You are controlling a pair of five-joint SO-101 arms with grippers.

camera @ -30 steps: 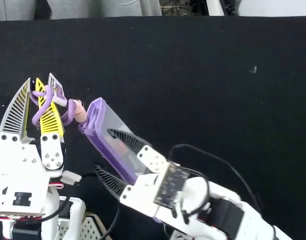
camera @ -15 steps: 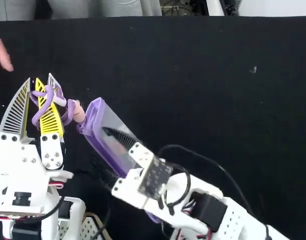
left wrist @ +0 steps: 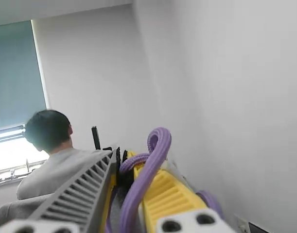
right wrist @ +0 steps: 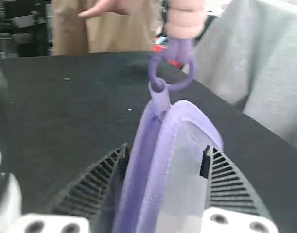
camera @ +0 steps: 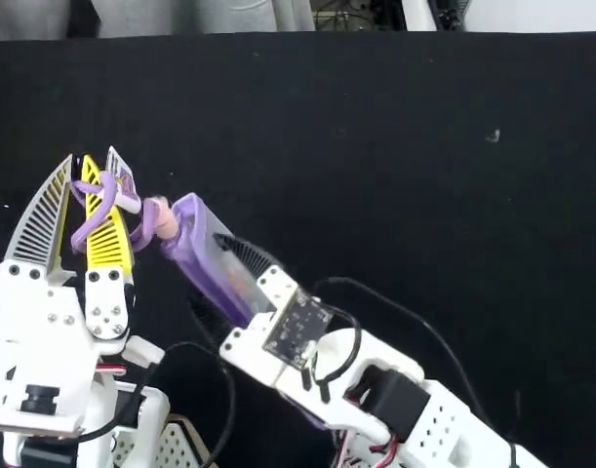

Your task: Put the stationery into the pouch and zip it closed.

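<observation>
The right gripper (camera: 208, 268), open around the translucent purple zip pouch (camera: 195, 234), has been pushed along it toward ten o'clock, nearer the purple cord loop (camera: 102, 195) pinched in the left gripper (camera: 88, 168) at nine o'clock, so zipping is judged nearly done.

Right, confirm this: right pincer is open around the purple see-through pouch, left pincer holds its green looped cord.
Not green: the looped cord in the left pincer is purple, per the left wrist view. The right pincer is indeed open around the purple see-through pouch.
</observation>
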